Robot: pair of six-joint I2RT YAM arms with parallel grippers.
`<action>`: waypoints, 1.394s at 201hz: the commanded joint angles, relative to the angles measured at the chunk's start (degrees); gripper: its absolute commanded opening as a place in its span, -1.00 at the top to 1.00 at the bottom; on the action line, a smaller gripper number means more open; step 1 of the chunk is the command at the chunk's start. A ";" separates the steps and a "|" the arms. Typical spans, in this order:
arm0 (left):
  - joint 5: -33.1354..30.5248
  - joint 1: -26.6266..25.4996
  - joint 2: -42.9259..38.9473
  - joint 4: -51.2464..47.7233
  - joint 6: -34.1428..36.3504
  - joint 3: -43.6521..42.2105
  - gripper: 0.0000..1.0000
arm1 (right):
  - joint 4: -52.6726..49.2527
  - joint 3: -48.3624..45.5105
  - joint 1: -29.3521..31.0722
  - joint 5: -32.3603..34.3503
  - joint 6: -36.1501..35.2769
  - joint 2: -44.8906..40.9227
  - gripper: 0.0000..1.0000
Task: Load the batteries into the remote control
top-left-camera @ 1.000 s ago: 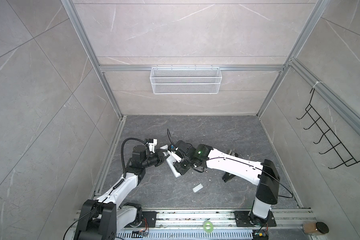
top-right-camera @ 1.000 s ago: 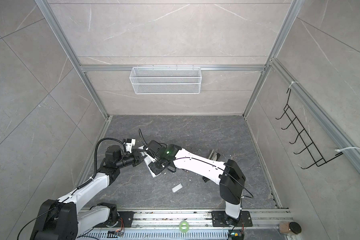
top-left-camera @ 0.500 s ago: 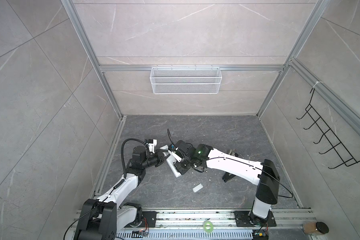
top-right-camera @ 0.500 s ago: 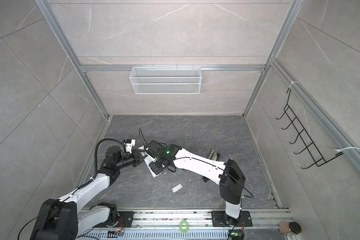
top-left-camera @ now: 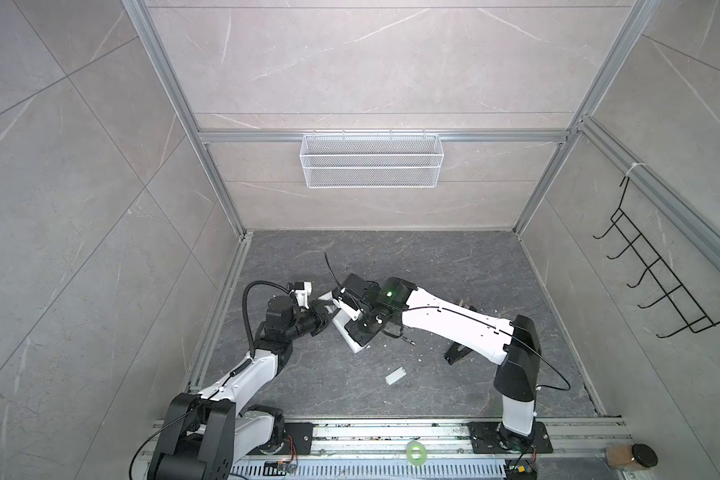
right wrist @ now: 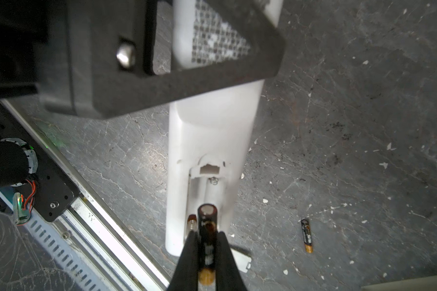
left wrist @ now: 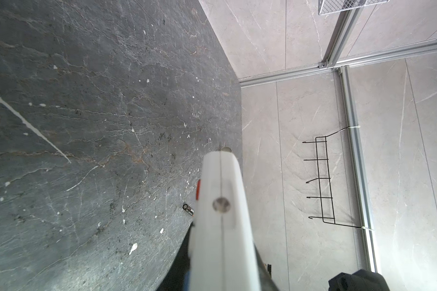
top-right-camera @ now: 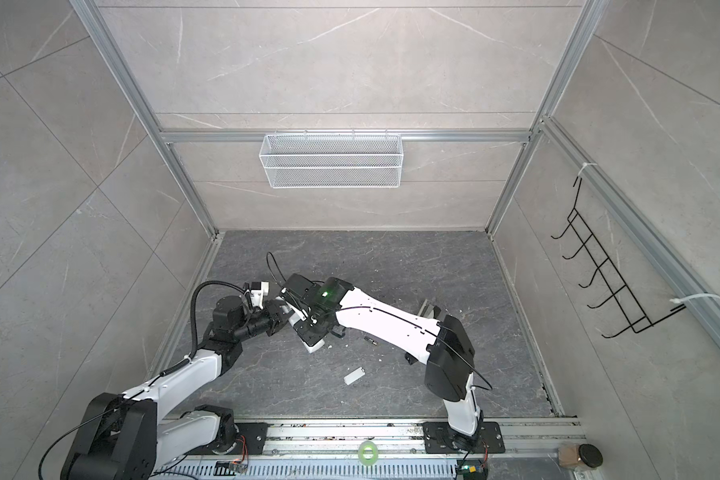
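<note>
Right wrist view: right claw [right wrist: 207, 234] clenched on a battery [right wrist: 207, 221], poised over the open battery bay [right wrist: 207, 191] in the back of the remote control [right wrist: 207, 141]. A metal-tipped piece sits in the bay's next slot; cannot tell what it is. Left claw [top-left-camera: 325, 316] is clamped on the remote control's other end. Second battery [right wrist: 307, 235] lies loose on the counter [right wrist: 363, 126], apart from the remote control. Loose cover [right wrist: 242, 263] lies near the bay end.
</note>
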 commanded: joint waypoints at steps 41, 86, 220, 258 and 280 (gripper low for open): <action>-0.27 -0.18 3.45 12.41 -3.51 -1.84 1.00 | -8.01 6.05 0.11 -0.30 0.47 5.01 1.00; 0.27 -0.17 3.60 12.91 -3.32 -1.94 1.00 | -7.85 6.07 0.13 0.09 0.83 6.42 1.00; 2.71 -0.18 3.99 17.46 -5.19 -2.71 1.00 | -8.18 7.18 -0.32 2.63 0.56 8.36 0.99; 3.22 -0.18 3.79 18.02 -5.28 -2.97 1.00 | -7.94 7.01 -0.48 2.70 0.73 8.36 0.93; 3.44 -0.19 3.73 18.33 -5.39 -2.90 1.00 | -7.75 7.15 -0.50 2.90 0.82 8.45 0.86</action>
